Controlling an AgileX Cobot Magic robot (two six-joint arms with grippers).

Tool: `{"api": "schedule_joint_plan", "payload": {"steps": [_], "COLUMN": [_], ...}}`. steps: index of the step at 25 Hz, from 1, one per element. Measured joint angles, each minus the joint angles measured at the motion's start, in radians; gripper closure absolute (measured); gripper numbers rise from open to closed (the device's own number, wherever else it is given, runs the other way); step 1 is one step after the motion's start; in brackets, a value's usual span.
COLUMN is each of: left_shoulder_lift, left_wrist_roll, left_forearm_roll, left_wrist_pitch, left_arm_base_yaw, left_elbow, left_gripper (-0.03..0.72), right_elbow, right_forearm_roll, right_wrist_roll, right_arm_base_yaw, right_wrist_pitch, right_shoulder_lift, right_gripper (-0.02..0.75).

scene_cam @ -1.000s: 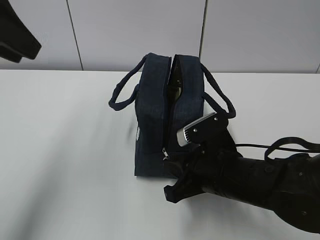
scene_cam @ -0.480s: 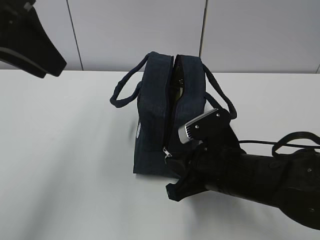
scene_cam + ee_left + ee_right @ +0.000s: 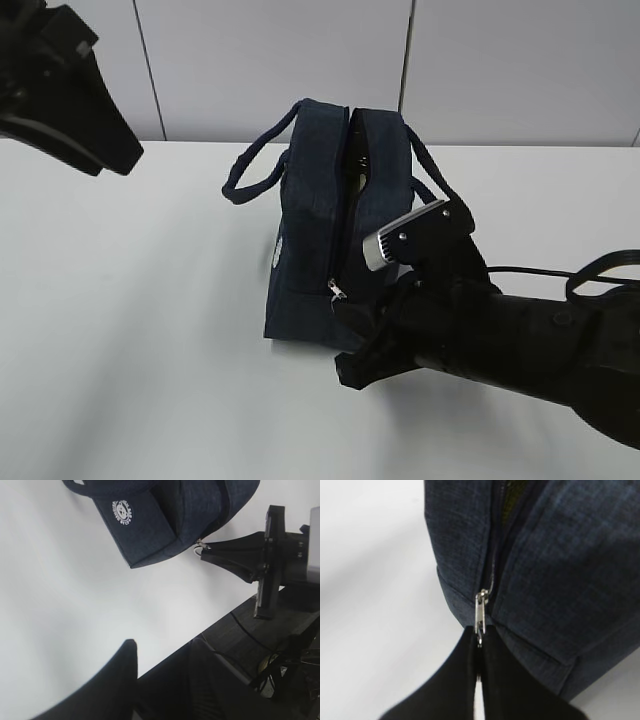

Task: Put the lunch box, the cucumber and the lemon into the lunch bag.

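The bag [image 3: 330,240] sits on the white surface [image 3: 140,330], right in front of the right end effector [image 3: 479,645], which is clenched on the zipper pull [image 3: 480,615] at the bag's near bottom end. Left end effector [image 3: 165,655] is up off to the side, partly open.

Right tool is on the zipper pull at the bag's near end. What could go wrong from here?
1. The right tool pinches only the tip of the thin zipper pull; it may slip out.
2. Nothing holds the lunch bag down, as the left tool hangs clear, so pulling may drag or tip it.
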Motion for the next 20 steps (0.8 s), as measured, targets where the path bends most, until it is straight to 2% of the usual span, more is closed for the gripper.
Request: {"api": "schedule_joint_plan", "payload": {"steps": [6, 12, 20], "left_shoulder_lift": [0.008, 0.008, 0.012], "left_wrist_roll": [0.000, 0.000, 0.044], "left_forearm_roll": [0.006, 0.008, 0.006], "left_wrist_pitch": [-0.002, -0.005, -0.143], "left_arm_base_yaw": [0.000, -0.004, -0.115], "left_elbow": [0.074, 0.167, 0.240], "left_gripper": [0.440, 0.353, 0.337], "right_elbow": [0.000, -0.005, -0.028], "right_forearm_roll": [0.000, -0.002, -0.002], "right_wrist_roll": [0.000, 0.000, 0.000], "right_arm_base_yaw": [0.000, 0.000, 0.000], "right_wrist_pitch": [0.004, 0.021, 0.054], "right_shoulder_lift": [-0.021, -0.049, -0.095], "right_gripper": [0.738, 0.738, 0.738]}}
